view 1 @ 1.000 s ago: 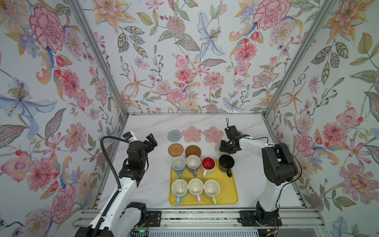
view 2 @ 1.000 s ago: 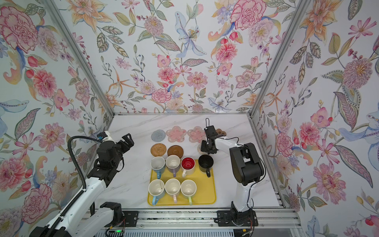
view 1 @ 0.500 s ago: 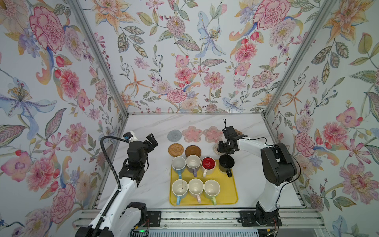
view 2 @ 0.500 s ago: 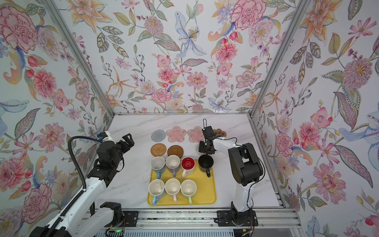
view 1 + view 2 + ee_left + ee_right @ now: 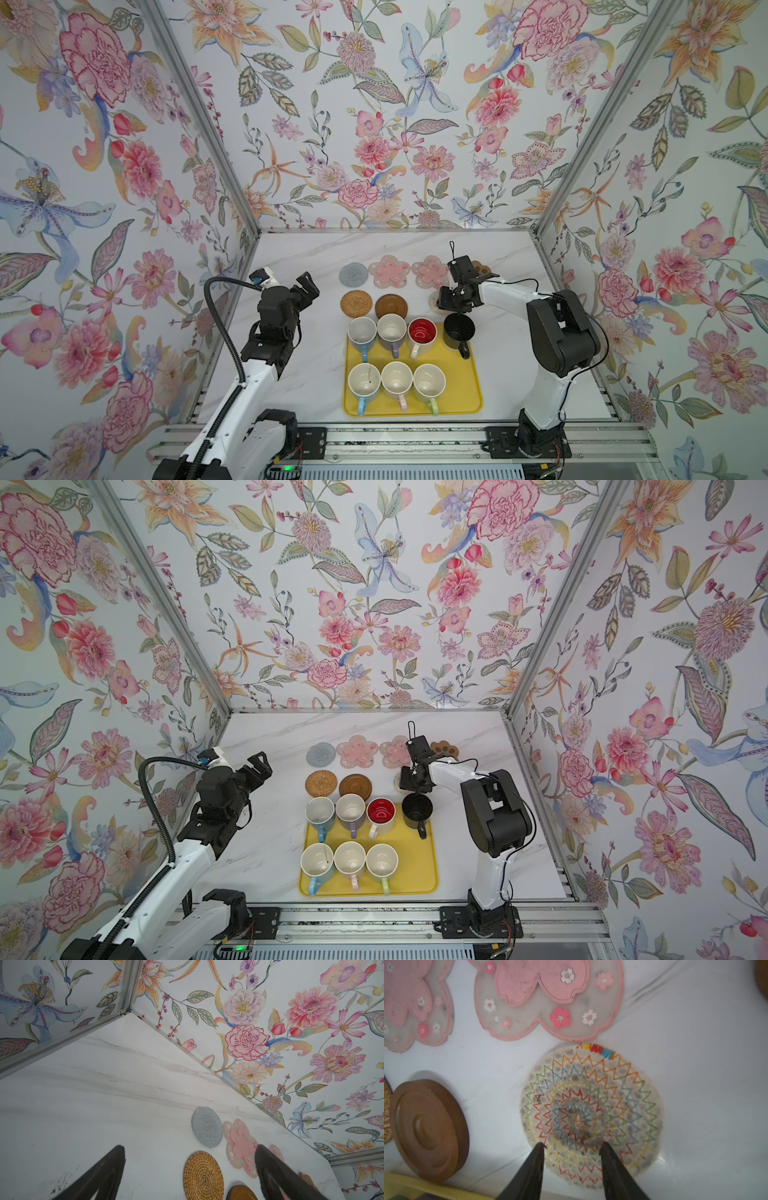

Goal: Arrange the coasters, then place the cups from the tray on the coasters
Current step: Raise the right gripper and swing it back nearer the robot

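The cream rope spiral coaster (image 5: 591,1113), stitched with coloured zigzags, is seen lying flat on the white marble bench (image 5: 291,374), just behind the back right corner of the yellow tray (image 5: 457,390). The right gripper (image 5: 572,1145) is held over its near edge with the jaws partly parted and nothing clamped between them; whether the tips touch the rope cannot be told. Just behind this coaster a pink flower coaster (image 5: 548,999) is placed, with a second pink flower coaster (image 5: 411,1007) beside it, and in the same back row the grey-blue knit round (image 5: 353,274) and the brown paw (image 5: 480,266). The dark brown wooden disc (image 5: 428,1128) and the rattan round (image 5: 356,302) are set along the tray's back edge. All seven cups are found on the tray, the black cup (image 5: 458,330) at its back right corner. Near the bench's left edge the left gripper (image 5: 308,286) is raised, spread wide and empty.
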You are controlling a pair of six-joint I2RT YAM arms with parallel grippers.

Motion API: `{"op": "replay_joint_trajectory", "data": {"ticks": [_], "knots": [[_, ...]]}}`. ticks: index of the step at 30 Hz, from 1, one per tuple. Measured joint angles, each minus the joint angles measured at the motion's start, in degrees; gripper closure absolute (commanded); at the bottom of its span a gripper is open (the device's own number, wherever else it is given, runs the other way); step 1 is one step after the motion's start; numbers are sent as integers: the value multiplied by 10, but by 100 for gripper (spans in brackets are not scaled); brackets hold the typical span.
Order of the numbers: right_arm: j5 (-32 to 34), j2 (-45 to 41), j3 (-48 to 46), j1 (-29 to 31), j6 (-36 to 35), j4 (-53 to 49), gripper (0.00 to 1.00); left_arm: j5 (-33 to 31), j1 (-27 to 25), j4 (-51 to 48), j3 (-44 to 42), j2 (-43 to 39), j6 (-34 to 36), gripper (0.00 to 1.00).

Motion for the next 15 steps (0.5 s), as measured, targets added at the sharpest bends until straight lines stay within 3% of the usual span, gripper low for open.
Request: {"op": "replay_joint_trajectory", "data": {"ticks": [6, 15], "knots": [[-1, -33, 29, -4, -3, -12, 30, 0, 0, 0, 0, 0, -3, 1], [20, -202, 41, -35, -25, -32, 9, 11, 0, 0, 0, 1, -4, 1]]}}
